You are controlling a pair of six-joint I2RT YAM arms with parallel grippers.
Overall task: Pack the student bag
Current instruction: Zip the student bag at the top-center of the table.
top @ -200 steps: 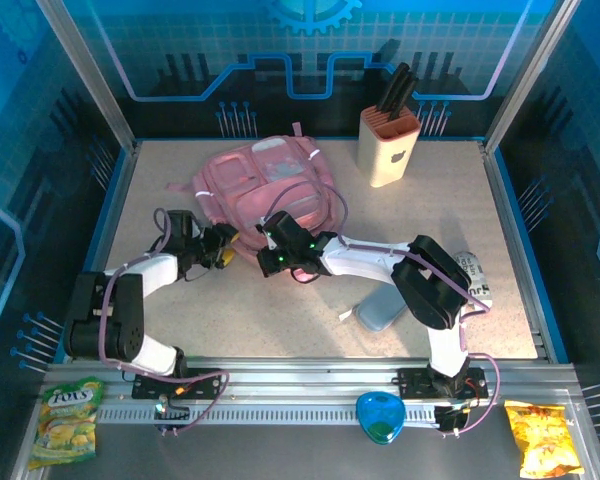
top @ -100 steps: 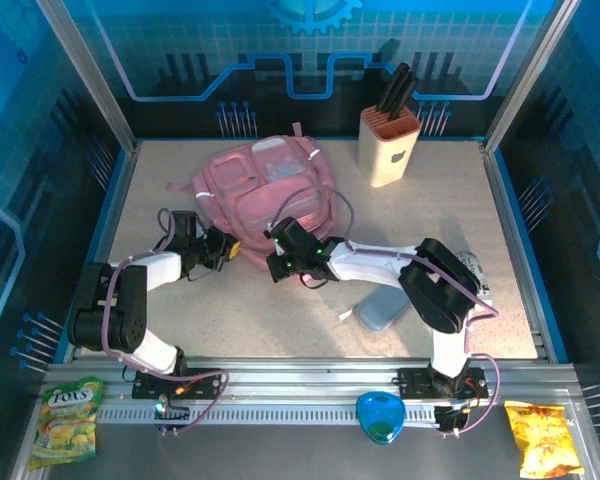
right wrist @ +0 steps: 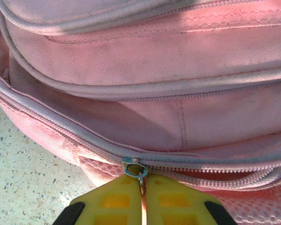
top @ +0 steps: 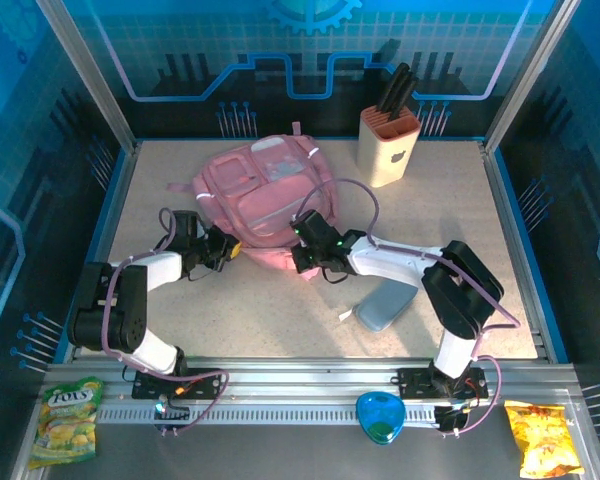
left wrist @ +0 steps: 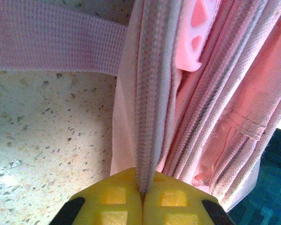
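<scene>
Left jaws are closed, their yellow pads (left wrist: 113,197) pinching a zipped seam at the near left edge of the student bag (top: 265,190). The right jaws are also closed, and their yellow pads (right wrist: 116,200) grip the thin pull hanging from the zip slider (right wrist: 133,167) on the bag's near side. The speckled table (top: 270,315) carries everything inside the blue-walled cell. The bag lies flat on it toward the far side, a little left of centre, with its pocketed front facing up. A pink strap (left wrist: 56,42) trails off to the left across the bare surface. The left jaws meet the bag at its near left corner and the right jaws meet it at its near right edge, so it sits between the two arms. A tan knife block (top: 388,148) with dark handles stands upright at the far right, well apart from the bag. A flat grey-blue pouch (top: 382,308) lies on the near right of the table, just beside the right arm. On the metal rail in front of the table, a green snack packet (top: 68,420) lies at the left end and an orange-yellow snack packet (top: 538,440) at the right end. A small blue heart-shaped item (top: 380,418) sits on the rail between them.
</scene>
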